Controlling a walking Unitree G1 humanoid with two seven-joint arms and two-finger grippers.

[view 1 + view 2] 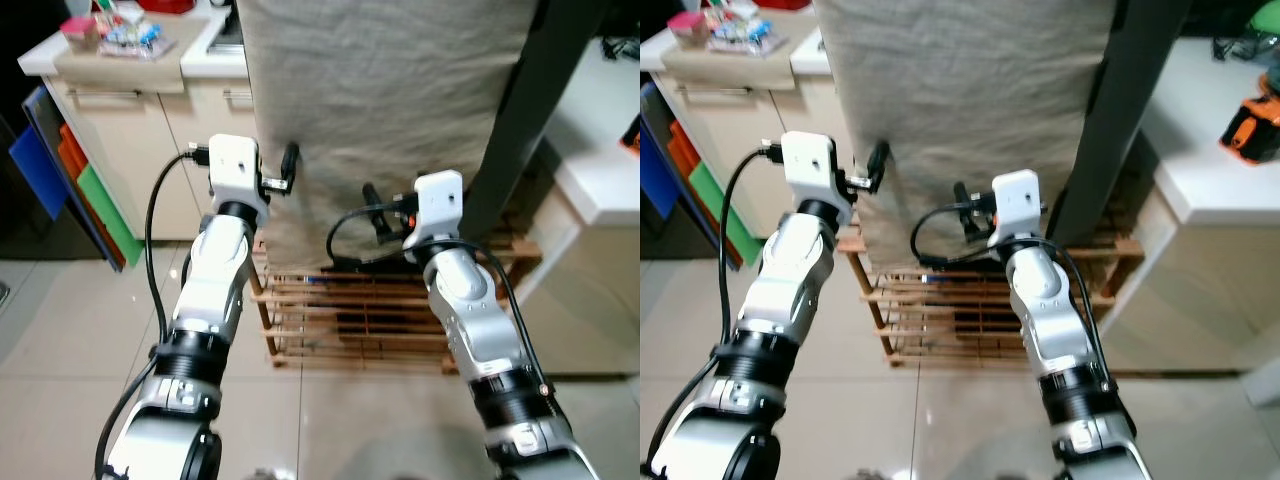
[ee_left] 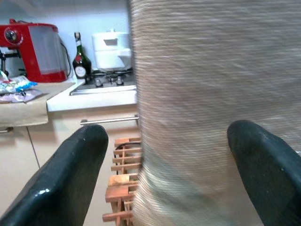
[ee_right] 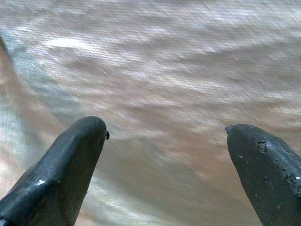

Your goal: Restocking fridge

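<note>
Left eye view: both grippers, left (image 1: 290, 165) & right (image 1: 372, 208), fingers apart, held nothing, faced a beige cloth-draped unit (image 1: 380, 110). No fridge or stock identifiable; progress couldn't be judged.

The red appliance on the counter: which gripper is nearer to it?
Left. The left gripper is at the beige cloth's left edge, toward the red appliance; the right gripper faces the cloth's middle.
</note>
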